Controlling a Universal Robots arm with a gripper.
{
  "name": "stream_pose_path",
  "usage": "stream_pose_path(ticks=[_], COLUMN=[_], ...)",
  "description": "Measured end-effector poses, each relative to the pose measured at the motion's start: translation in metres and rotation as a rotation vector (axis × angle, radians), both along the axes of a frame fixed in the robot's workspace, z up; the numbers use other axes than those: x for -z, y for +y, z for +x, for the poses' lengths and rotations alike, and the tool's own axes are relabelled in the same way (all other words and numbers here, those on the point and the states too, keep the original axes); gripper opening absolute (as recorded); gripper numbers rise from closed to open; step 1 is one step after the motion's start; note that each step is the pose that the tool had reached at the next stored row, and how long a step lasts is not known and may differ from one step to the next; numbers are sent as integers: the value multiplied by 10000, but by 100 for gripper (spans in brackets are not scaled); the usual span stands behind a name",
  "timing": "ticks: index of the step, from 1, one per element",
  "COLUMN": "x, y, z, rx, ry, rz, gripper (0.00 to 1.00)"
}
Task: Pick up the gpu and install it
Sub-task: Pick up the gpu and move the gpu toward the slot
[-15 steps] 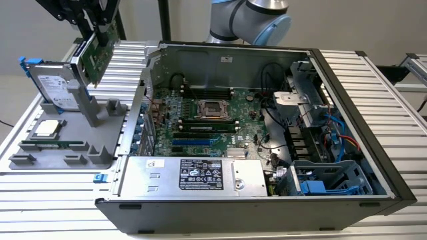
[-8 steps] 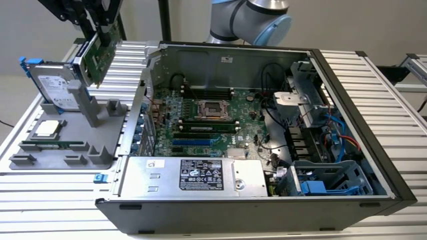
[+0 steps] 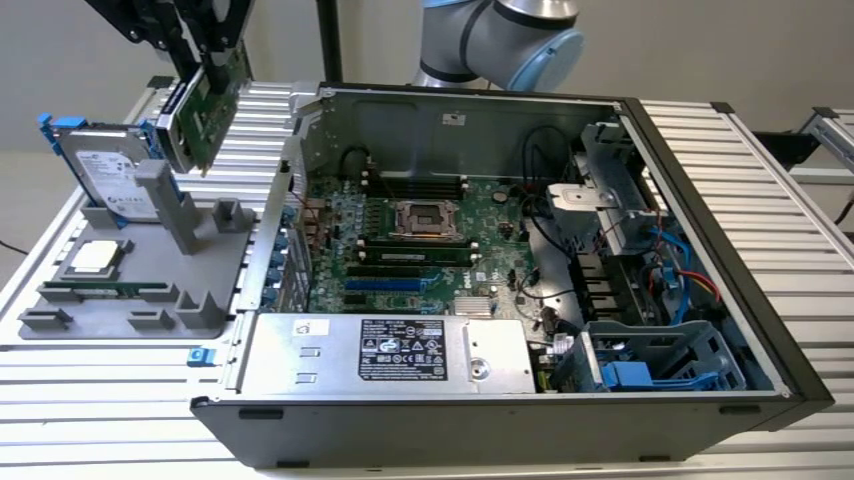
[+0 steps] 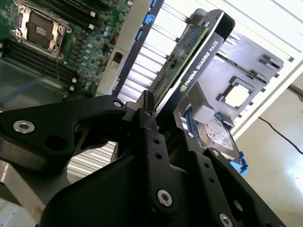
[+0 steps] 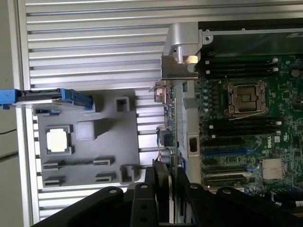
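Hanging beside the computer case (image 3: 467, 440), the gpu (image 3: 200, 115) was pinched by the gripper (image 4: 163, 111); best carried upright, clearing its wall.

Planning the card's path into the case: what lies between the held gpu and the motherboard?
In the exterior view, a strip of ribbed table top and the case's upright metal wall stand between the gpu and the motherboard.
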State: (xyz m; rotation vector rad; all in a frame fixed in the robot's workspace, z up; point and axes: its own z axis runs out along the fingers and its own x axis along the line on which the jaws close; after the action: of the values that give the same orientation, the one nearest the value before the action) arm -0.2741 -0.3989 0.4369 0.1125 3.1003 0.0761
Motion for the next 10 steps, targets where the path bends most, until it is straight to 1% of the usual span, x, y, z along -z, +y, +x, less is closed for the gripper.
stream_pose_path(ticks=[10], x=[0], y=[1], z=[80], rx=[-1], ry=[0], rz=[0], gripper=[0])
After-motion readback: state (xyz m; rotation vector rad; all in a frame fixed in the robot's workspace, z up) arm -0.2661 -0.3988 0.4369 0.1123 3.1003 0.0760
